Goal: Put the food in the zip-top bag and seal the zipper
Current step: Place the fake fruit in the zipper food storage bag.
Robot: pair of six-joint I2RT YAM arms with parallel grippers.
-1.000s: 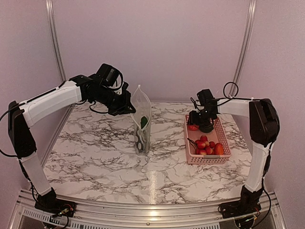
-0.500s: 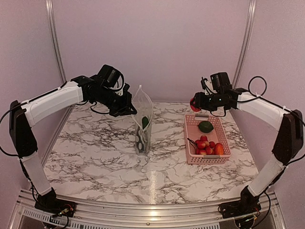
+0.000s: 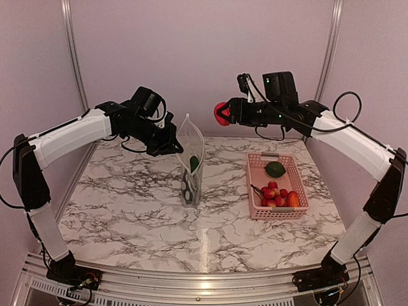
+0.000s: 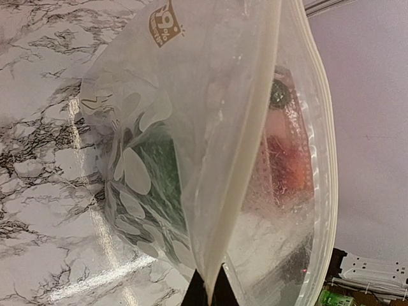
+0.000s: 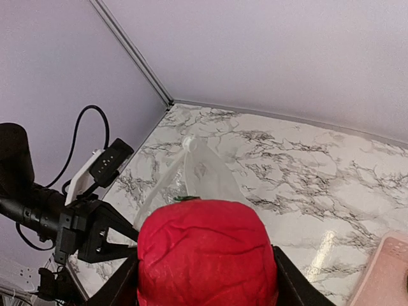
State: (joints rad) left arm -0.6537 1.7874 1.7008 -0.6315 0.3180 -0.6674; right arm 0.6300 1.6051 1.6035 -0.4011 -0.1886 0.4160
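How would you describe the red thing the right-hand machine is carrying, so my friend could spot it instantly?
Start at the marble-patterned table and follow the right arm up to its tip, held high in the air. Clamped in its jaws is a round, wrinkled red toy tomato. Unlike the red pieces lying in the pink slotted plastic basket, it alone hangs off the table.

The zip-top bag point(image 3: 191, 167) stands upright, mouth open, zipper point(image 4: 254, 127) unsealed, 1 green piece point(image 3: 193, 163) inside. The red tomato point(image 3: 222, 113) is held in the air to its right. 1 green fruit point(image 3: 275, 169), red strawberries point(image 3: 273, 193) and 1 orange piece point(image 3: 293, 199) lie in the pink basket point(image 3: 300, 185).
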